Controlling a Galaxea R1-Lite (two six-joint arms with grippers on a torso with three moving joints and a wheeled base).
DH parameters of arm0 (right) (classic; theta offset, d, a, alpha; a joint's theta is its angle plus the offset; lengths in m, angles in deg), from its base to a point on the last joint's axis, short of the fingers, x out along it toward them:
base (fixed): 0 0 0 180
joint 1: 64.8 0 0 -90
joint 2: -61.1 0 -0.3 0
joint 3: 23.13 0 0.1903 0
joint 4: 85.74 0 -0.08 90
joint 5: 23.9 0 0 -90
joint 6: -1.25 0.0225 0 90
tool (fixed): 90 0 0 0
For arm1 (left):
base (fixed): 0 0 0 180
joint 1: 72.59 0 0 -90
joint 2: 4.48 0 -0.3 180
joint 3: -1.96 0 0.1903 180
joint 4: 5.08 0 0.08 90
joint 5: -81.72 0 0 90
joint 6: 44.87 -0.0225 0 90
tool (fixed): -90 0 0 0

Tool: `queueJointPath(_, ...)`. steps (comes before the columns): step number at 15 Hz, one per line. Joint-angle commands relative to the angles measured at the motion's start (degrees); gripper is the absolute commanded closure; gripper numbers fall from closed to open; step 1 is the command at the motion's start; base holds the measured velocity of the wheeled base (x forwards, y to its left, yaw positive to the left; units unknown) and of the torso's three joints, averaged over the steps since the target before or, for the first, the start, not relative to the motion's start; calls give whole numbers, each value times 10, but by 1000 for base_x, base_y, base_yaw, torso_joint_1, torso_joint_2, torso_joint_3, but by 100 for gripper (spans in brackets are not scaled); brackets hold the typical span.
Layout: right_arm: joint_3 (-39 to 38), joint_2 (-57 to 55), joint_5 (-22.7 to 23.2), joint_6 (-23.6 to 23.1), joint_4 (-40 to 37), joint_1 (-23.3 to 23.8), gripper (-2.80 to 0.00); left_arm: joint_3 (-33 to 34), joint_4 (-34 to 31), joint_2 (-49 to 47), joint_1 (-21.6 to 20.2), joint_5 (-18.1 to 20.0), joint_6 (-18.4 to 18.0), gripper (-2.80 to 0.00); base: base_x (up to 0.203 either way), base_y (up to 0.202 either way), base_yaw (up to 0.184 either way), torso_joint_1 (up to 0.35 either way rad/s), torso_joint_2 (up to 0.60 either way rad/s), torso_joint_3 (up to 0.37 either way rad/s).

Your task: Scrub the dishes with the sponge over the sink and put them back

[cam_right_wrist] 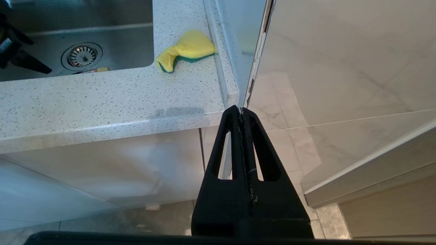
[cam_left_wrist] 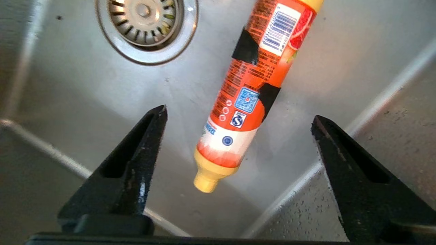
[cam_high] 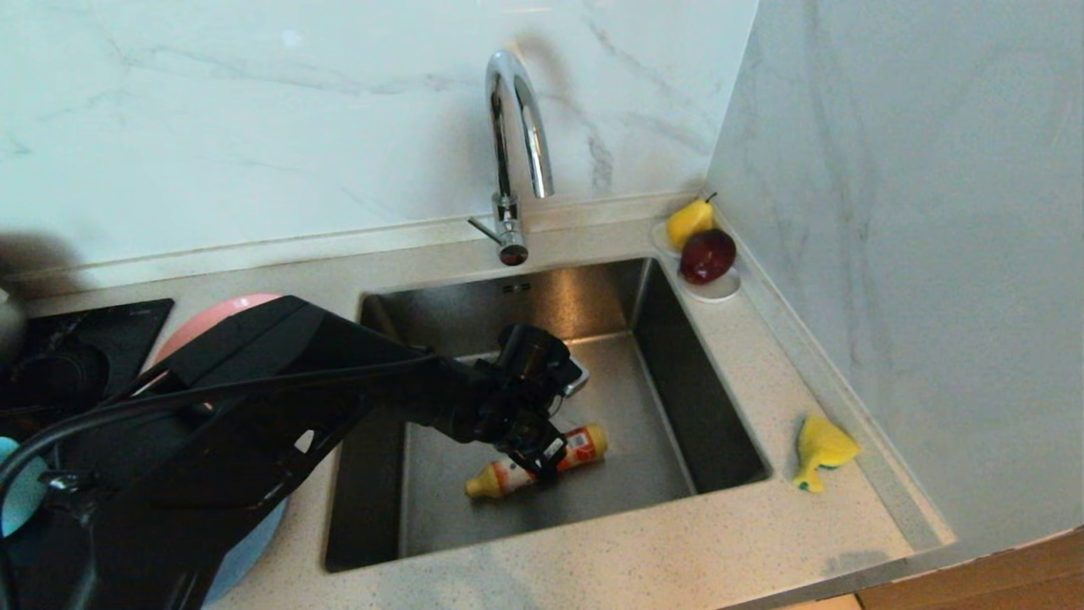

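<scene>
The steel sink (cam_high: 677,364) holds an orange bottle with a yellow cap (cam_high: 584,445), lying on its side on the basin floor. My left gripper (cam_high: 542,462) hangs just above that bottle, open, and nothing sits between its fingers (cam_left_wrist: 143,160). The bottle (cam_left_wrist: 252,85) lies apart from them, near the strainer drain (cam_left_wrist: 146,27). The yellow-and-green sponge (cam_high: 821,449) lies crumpled on the counter right of the sink. A pink plate (cam_high: 212,318) and a light-blue plate (cam_high: 246,551) show behind my left arm, with a teal bowl's edge (cam_high: 21,500) at far left. My right gripper (cam_right_wrist: 241,110) is shut and parked below the counter's front edge.
A curved chrome tap (cam_high: 512,127) rises behind the sink. A white saucer (cam_high: 720,292) with a yellow pear and a red fruit sits in the back right corner. A black cooktop (cam_high: 76,356) is at the left. Marble walls close the back and right sides.
</scene>
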Motion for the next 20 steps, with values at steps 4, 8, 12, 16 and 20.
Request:
queueJointPath(4, 0, 0, 0, 0, 0, 0, 0, -15, 2, -25, 0, 0, -2, -280, 0, 0, 0, 0, 0, 0)
queueJointPath(8, 0, 0, 0, 0, 0, 0, 0, -19, 6, -37, 0, -1, 0, -280, 0, 0, 0, 0, 0, 0)
queueJointPath(12, 0, 0, 0, 0, 1, 0, 0, -31, 8, -48, -4, 0, 1, -280, 0, 0, 0, 0, 0, 0)
queueJointPath(16, 0, 0, 0, 0, 0, 0, 0, -48, 26, -68, -7, -1, 3, -280, 0, 0, 0, 0, 0, 0)
queueJointPath(20, 0, -1, 0, 0, 1, 0, 0, -60, 33, -83, -12, -2, 5, -280, 0, 0, 0, 0, 0, 0)
